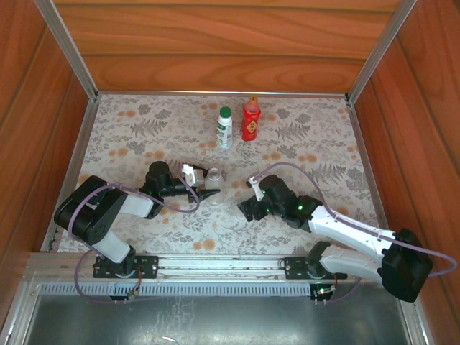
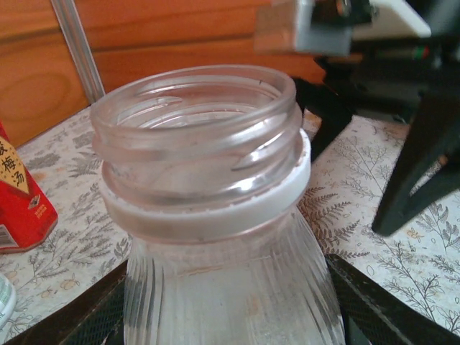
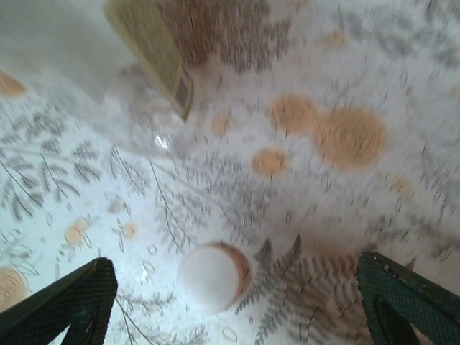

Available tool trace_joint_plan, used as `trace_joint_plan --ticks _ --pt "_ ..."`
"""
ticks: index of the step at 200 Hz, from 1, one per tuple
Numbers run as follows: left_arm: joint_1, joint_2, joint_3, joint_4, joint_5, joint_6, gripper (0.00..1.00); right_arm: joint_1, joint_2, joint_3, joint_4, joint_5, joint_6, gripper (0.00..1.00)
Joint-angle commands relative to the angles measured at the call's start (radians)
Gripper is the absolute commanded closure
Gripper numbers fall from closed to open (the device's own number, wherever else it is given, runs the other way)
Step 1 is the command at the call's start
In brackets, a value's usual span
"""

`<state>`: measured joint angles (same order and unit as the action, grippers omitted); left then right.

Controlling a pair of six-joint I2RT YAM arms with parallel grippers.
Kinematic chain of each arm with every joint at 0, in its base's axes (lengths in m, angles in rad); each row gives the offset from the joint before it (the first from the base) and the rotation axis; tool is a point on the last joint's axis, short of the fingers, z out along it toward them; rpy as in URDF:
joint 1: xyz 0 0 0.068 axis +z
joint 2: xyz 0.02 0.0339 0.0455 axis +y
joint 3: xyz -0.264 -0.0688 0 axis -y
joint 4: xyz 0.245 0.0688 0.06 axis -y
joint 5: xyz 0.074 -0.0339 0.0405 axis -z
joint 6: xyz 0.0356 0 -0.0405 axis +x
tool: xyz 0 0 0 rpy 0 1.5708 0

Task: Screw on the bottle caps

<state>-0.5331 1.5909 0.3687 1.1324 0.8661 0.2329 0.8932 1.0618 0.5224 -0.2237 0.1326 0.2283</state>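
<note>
A clear bottle [image 2: 215, 215] stands upright with its threaded mouth uncovered and a white ring round its neck. My left gripper [image 2: 230, 316] is shut on its ribbed body, a black finger [image 2: 79, 316] pressed to each side. From above, this bottle [image 1: 213, 175] stands mid-table at my left gripper [image 1: 212, 190]. A white cap [image 3: 208, 277] lies on the cloth between the spread fingers of my right gripper [image 3: 237, 302], which is open and holds nothing. That gripper [image 1: 246, 208] hovers just right of the clear bottle. The white bottle [image 1: 225, 129] wears a green cap [image 1: 226, 111]. The red bottle [image 1: 251, 122] wears a golden-brown cap [image 1: 252, 101].
The table is covered by a floral cloth [image 1: 144, 136] and boxed in by wooden walls [image 1: 215, 43] with metal rails. The two capped bottles stand side by side at the back centre. In the left wrist view the red bottle [image 2: 18, 194] is at the far left.
</note>
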Motion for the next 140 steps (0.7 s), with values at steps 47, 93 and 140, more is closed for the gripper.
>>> trace_joint_plan --ticks 47,93,140 --pt "-0.008 0.012 -0.015 -0.023 0.029 -0.007 0.44 0.120 0.198 0.031 0.054 0.144 0.048 0.18" --pt "-0.007 0.011 -0.020 -0.024 0.026 -0.007 0.44 0.174 0.296 0.031 0.097 0.169 0.079 0.28" --pt "-0.007 0.014 -0.019 -0.023 0.028 -0.010 0.44 0.188 0.335 0.040 0.089 0.188 0.091 0.39"
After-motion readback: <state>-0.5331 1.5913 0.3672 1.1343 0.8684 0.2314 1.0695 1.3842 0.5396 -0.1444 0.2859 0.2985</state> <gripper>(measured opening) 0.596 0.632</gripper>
